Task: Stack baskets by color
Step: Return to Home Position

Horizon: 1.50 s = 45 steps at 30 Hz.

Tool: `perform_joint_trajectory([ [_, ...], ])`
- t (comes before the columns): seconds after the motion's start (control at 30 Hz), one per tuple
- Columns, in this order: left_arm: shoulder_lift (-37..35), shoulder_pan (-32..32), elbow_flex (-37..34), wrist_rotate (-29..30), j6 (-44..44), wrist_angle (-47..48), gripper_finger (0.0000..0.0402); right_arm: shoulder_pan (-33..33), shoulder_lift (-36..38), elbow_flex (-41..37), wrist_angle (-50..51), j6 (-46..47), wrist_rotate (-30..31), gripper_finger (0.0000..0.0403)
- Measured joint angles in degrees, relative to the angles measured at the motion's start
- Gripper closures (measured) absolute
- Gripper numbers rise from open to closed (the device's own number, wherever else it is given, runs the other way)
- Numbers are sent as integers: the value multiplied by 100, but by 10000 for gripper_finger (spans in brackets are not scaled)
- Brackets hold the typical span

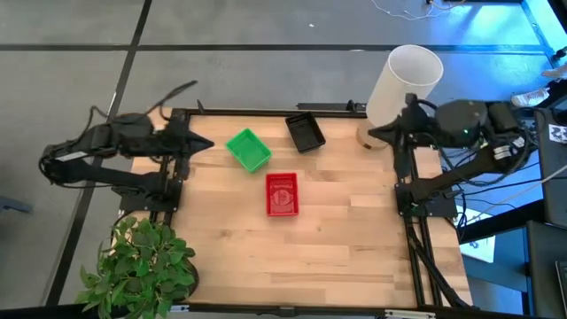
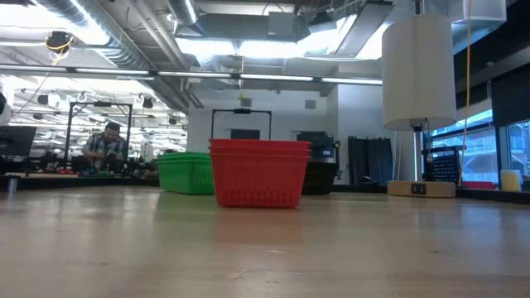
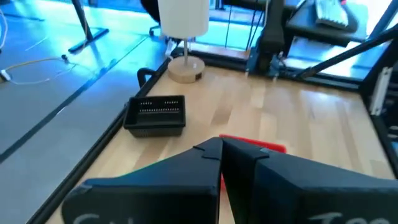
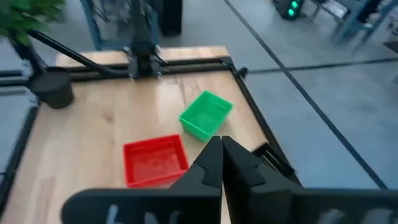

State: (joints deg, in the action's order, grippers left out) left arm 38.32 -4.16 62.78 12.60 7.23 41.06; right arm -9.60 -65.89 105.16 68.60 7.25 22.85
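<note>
High view: three basket piles on desk (image 1: 337,257), rear-middle, between both arms.
- Green baskets (image 1: 248,150): near left gripper (image 1: 209,143), off its tip, not touching.
- Black baskets (image 1: 306,132): at rear edge, between green pile and right gripper (image 1: 372,134), apart from both.
- Red baskets (image 1: 282,194): toward desk centre, well apart from both grippers.
- Left gripper: at left desk edge, fingers clenched together, empty.
- Right gripper: at right rear edge beside white lamp shade (image 1: 405,81), fingers pressed together, empty.
- Potted plant (image 1: 142,266): front-left corner.
</note>
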Motion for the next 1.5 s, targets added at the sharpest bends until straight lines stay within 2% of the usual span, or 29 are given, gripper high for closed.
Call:
perform_joint_trajectory([
  [0.37,-1141,100,0,-15,-69,529,401,-262,2104,-3594,-2814,147,24,403],
  [0.53,-1546,100,-3,-26,-71,697,402,-260,2778,-4631,-3664,208,8,403],
  [0.77,-2224,98,-57,-9,-285,781,402,-260,3505,-5374,-3961,315,-42,403],
  [1.07,-3765,92,-929,172,-137,763,402,-260,4159,-5990,-4343,165,-44,403],
  [1.13,-3806,89,-1022,203,-129,698,402,-260,4264,-6142,-4499,16,-48,403],
  [1.2,-3776,94,-938,229,-152,1053,402,-260,4368,-6259,-4542,-86,-52,403],
  [1.33,-3798,92,-994,328,-286,869,402,-258,4693,-6503,-4762,-286,-110,403],
  [1.5,-3807,91,-1022,318,-244,1023,402,-260,5302,-6883,-4975,-347,-247,403],
])
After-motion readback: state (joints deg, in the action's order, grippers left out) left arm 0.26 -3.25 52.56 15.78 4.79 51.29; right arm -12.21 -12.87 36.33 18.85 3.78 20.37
